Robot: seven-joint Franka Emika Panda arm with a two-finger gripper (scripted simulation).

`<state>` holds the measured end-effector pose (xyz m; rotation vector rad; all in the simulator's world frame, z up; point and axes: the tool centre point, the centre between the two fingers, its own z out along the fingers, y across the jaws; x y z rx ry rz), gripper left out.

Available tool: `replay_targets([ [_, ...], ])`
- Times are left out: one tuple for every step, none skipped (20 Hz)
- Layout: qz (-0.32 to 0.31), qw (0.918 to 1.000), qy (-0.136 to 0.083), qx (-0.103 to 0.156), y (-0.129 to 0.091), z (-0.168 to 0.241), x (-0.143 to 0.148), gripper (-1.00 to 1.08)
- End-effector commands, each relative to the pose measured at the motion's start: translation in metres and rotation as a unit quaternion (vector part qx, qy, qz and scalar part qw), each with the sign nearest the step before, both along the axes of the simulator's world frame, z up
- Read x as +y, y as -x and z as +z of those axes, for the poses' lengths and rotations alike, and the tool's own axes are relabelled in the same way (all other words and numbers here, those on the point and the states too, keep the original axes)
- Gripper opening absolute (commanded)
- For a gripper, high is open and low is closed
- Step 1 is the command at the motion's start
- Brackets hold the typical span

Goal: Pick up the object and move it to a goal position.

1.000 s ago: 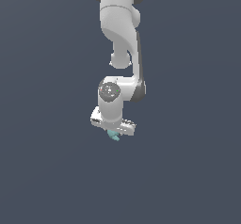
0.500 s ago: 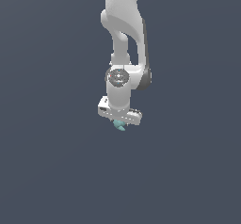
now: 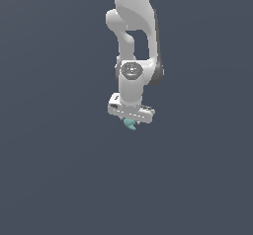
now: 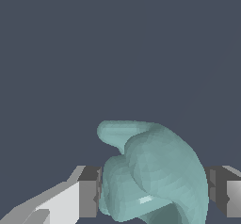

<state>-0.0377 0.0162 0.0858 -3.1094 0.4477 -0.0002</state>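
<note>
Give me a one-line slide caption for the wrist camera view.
Wrist view: the gripper clamps the pale teal lobed object between its two fingers against a plain dark background.

This is a made-up computer world, not a real room: 1 smooth white arm (image 3: pixel 132 41) hangs in plain dark gray-blue with no walls or floor lines.

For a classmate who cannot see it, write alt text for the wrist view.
A pale teal, lobed lump fills the lower middle of the picture, clamped between the end effector's two grey fingertips, one on each side. Behind it is only a plain dark blue-grey background.
</note>
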Motion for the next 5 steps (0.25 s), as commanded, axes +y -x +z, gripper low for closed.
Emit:
replay_targets([
  [0.000,1.0000,0.000,0.000,0.0033,0.0020,0.0022,-1.00],
  [0.000,1.0000,0.000,0.000,0.0036,0.0024,0.0027,-1.00],
  [0.000,1.0000,0.000,0.000,0.0036,0.0026,0.0029,-1.00],
  [0.000,1.0000,0.000,0.000,0.0034,0.0026,0.0029,-1.00],
  [0.000,1.0000,0.000,0.000,0.0032,0.0026,0.0029,-1.00],
])
